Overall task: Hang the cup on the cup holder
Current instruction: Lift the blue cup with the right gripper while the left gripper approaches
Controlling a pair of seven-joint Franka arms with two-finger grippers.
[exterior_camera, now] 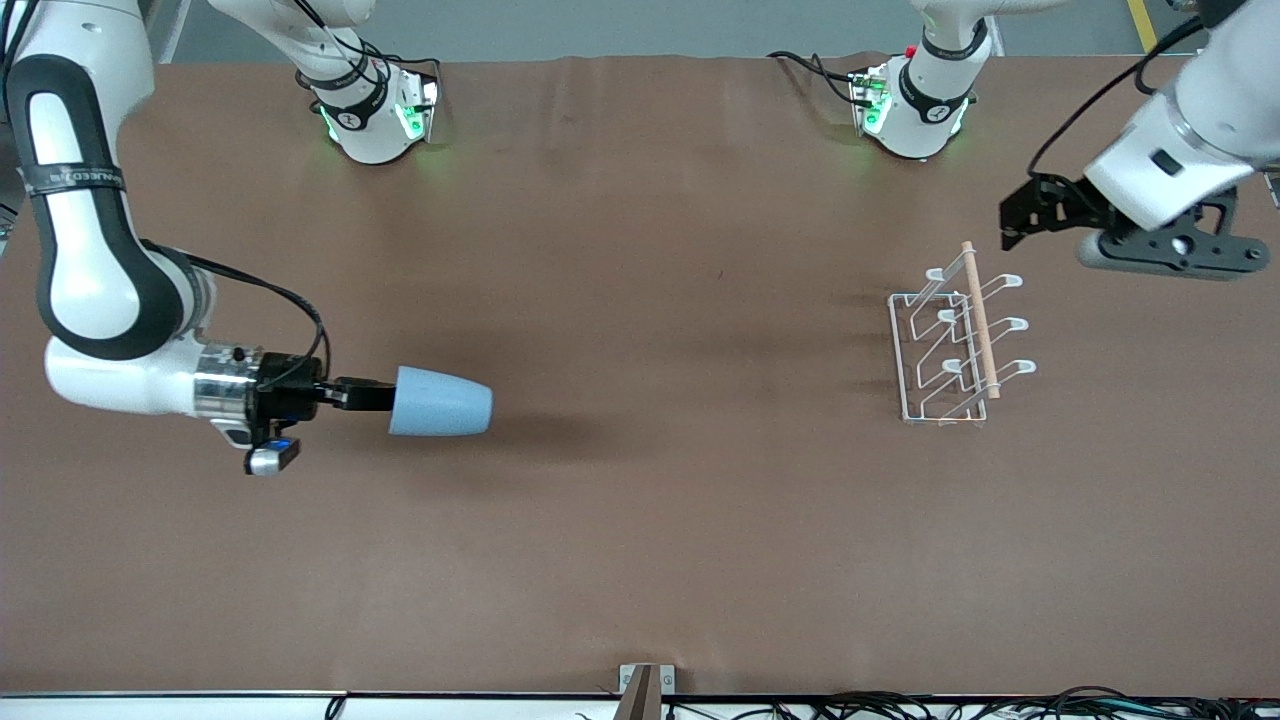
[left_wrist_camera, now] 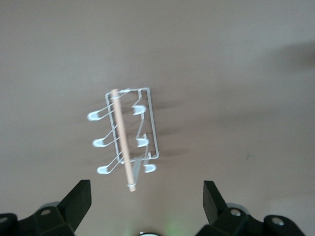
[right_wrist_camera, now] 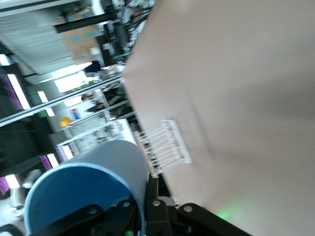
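The light blue cup is held on its side above the table toward the right arm's end, its closed end pointing at the cup holder. My right gripper is shut on the cup's rim wall, one finger inside and one outside; the right wrist view shows this grip and the cup's open mouth. The white wire cup holder with its wooden rod stands toward the left arm's end; it also shows in the left wrist view and the right wrist view. My left gripper hangs open and empty over the table beside the holder.
The brown table cover spans the whole surface. The two arm bases stand along the edge farthest from the front camera. A small bracket and cables lie at the nearest edge.
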